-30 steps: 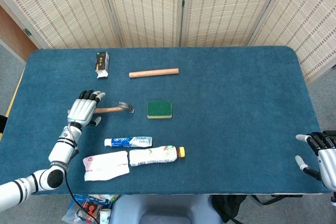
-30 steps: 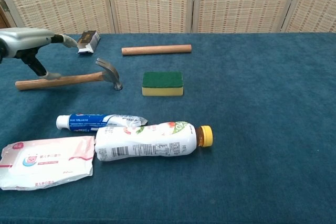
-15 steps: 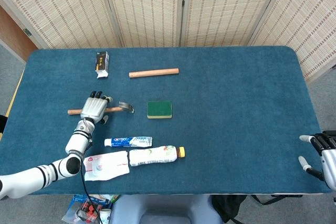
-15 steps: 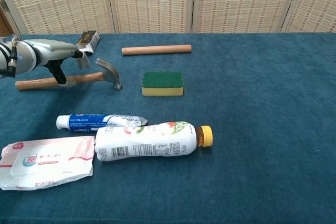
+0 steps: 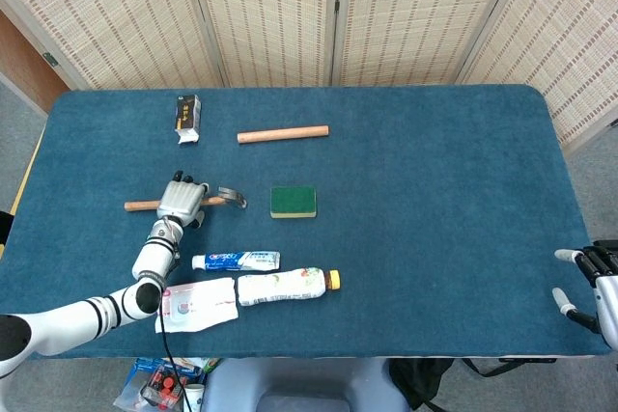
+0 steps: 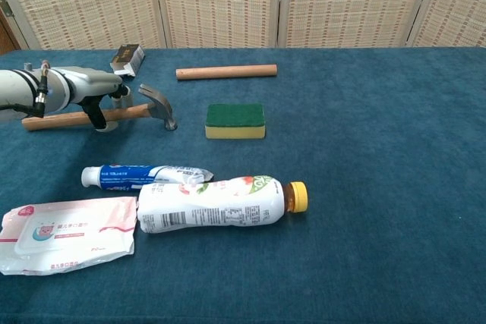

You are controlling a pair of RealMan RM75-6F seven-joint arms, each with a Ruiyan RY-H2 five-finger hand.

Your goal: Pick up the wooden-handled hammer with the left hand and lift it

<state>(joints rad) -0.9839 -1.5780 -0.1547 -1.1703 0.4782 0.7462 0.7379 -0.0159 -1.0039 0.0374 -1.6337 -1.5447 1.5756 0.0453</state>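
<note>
The table [image 5: 435, 171] is wearing a deep teal-blue cloth, and the hammer [image 6: 99, 115] is showing a light wooden handle with a grey metal head, under a silver-and-black left hand [image 6: 95, 92]. The sponge [image 6: 235, 121] is looking green over yellow, the bottle [image 6: 216, 202] is sporting a white label and orange cap, the wipes pack [image 6: 64, 234] is showing white and pink, and the toothpaste tube [image 6: 144, 175] is showing blue and white.

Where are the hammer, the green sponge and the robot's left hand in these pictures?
hammer [image 6: 159, 105]: chest view, on its metal head.
sponge [image 6: 235, 115]: chest view, on its green top.
left hand [image 5: 181, 201]: head view, on the back of the hand, over the hammer's handle.
</note>
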